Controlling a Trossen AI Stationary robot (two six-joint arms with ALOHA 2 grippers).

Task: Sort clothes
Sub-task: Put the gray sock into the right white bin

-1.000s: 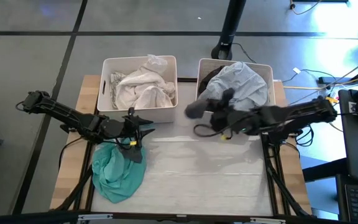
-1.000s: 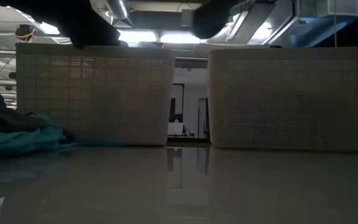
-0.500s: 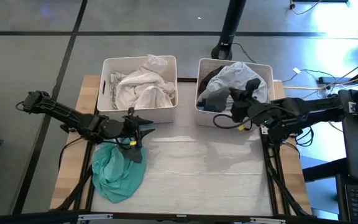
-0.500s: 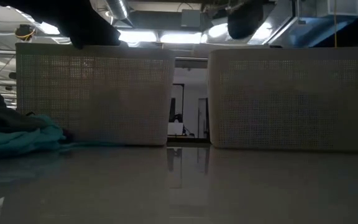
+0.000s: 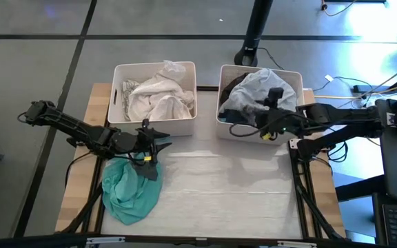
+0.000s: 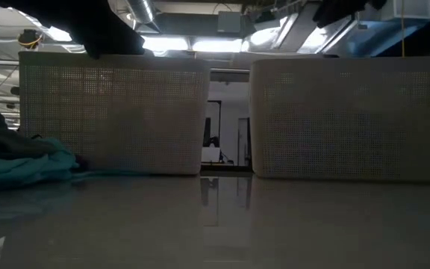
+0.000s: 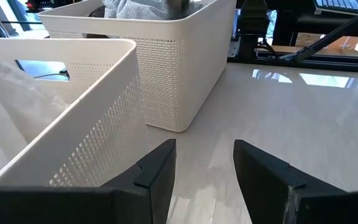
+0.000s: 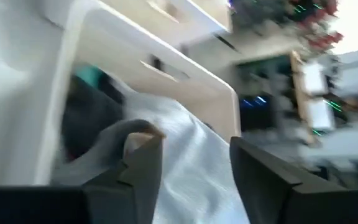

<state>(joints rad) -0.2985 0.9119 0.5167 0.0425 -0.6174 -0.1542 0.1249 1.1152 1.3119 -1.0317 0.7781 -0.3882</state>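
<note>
Seen from overhead, the left arm reaches in from the table's left edge, its left gripper point(image 5: 158, 142) hovering with fingers spread and empty just in front of the left bin point(image 5: 118, 95), above the far end of a teal-green garment point(image 5: 129, 191). That garment lies crumpled on the pale table point(image 5: 226, 186), well apart from the bins' openings; in the low view it shows as a teal heap point(image 6: 21, 166) at the far left. The left wrist view shows the two dark fingers point(image 7: 157, 171) parted over bare tabletop, with both perforated white bins ahead.

The left bin holds white and patterned white clothes point(image 5: 157, 98), bunched and rising to its rim. To its right, across a narrow gap, the right bin point(image 5: 224, 122) holds a pale grey-blue garment point(image 5: 267, 88) piled above the rim, with a dark grey cloth point(image 5: 248, 110) lying at its near side.

The right arm stretches in from the table's right edge, its right gripper point(image 5: 259, 118) over the near part of the right bin. In the right wrist view its fingers point(image 8: 143, 163) stand apart with nothing between them, the grey-blue fabric point(image 8: 191, 168) and dark cloth point(image 8: 89, 134) just beyond.
</note>
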